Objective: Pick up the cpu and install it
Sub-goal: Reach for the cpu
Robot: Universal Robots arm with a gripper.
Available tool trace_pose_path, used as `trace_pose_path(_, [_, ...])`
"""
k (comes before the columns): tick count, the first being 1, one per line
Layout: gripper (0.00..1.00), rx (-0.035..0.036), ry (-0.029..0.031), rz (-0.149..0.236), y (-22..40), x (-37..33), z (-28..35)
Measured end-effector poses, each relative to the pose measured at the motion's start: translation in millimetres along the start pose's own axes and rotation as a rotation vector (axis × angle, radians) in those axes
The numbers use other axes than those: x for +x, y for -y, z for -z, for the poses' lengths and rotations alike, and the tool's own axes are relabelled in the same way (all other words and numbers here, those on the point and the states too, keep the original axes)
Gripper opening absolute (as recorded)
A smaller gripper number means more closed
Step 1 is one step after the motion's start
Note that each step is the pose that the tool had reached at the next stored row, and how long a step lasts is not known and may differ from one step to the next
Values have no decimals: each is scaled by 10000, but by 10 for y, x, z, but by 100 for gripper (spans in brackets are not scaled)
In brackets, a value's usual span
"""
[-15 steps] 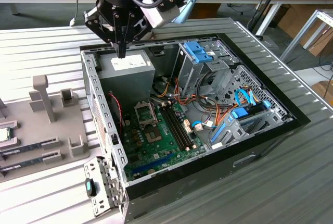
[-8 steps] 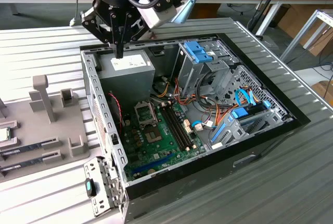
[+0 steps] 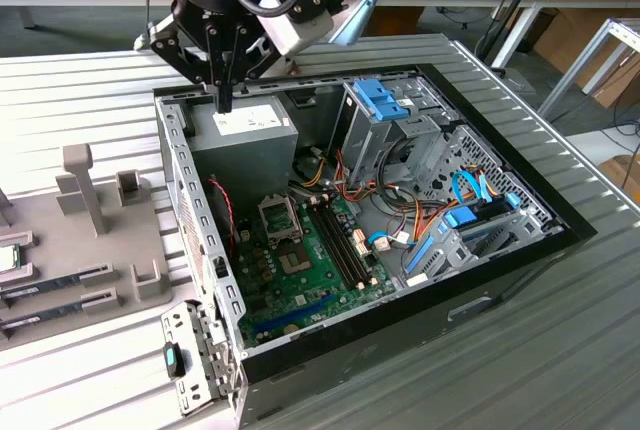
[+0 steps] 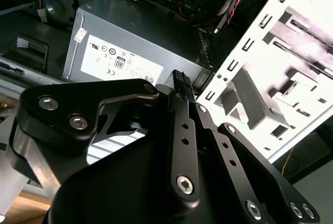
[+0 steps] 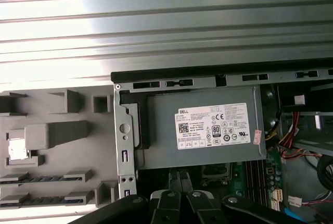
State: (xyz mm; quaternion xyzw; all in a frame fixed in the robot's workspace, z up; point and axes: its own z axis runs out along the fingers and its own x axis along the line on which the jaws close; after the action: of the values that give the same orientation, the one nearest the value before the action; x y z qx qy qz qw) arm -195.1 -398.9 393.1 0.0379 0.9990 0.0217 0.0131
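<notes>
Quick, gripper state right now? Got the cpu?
Gripper: closed, holding nothing, above the power supply; cpu lies on the grey tray.

Bright light, glare on ribbed tabletop

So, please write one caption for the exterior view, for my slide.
Gripper hovers over the power supply in the open case; the cpu lies on the tray.

The cpu is a small, flat, square chip with a silver-grey metal top and a thin green rim. It lies flat, top face up, seated in a recess of the grey holder tray on the tabletop, just beside the memory sticks. In the first wrist view the cpu reflects bright light and sits well apart from the open computer case.
</notes>
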Motion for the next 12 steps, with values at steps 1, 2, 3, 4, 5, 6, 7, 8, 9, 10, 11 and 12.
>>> trace_pose_path(1, [11,0,0,0,0,6,0])
trace_pose_path(2, [11,0,-1,0,1,12,0])
trace_pose_path(3, [11,0,0,0,1,18,0])
trace_pose_path(4, [11,1,0,0,2,23,0])
trace_pose_path(5, [11,0,0,1,2,27,0])
trace_pose_path(6, [11,0,0,1,2,32,0])
trace_pose_path(7, [11,1,-1,1,3,35,1])
trace_pose_path(8, [11,1,-1,0,3,38,1])
trace_pose_path(9, [11,0,0,0,3,40,0])
trace_pose_path(10, [11,0,0,1,3,42,0])
trace_pose_path(11, [11,0,-1,0,3,45,0])
trace_pose_path(12, [11,0,0,0,4,49,-1])
